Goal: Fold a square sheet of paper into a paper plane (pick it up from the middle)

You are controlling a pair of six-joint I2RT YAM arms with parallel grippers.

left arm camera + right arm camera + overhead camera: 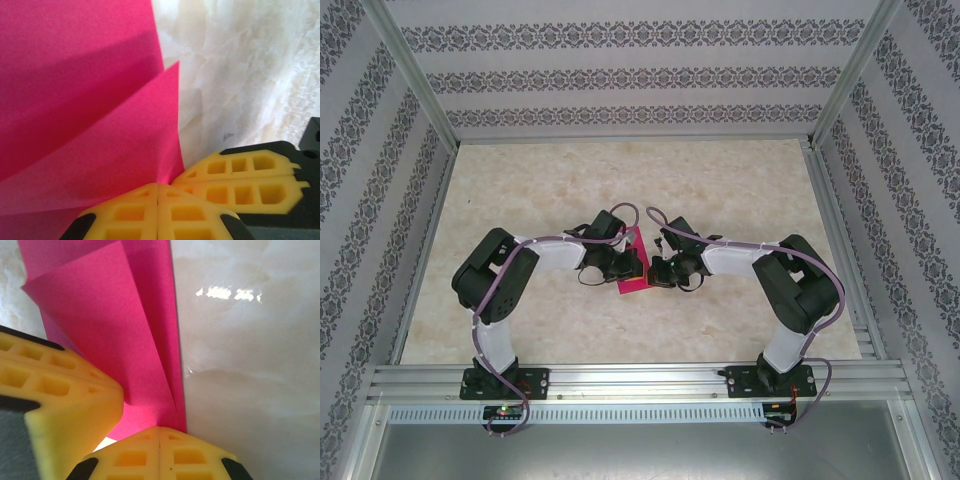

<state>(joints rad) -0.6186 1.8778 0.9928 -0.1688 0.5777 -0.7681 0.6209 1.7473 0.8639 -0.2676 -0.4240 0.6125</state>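
Left tool (158, 187) and right tool (159, 430) both clamp the folded pink paper (631, 268).

I log on my feed: one square sheet of paper (75, 100), two claws (left claw (158, 192), right claw (159, 434)), one tabletop (620, 180).

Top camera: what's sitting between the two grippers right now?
The folded pink paper, seen in the top view; the left gripper and right gripper are each shut on its edge.
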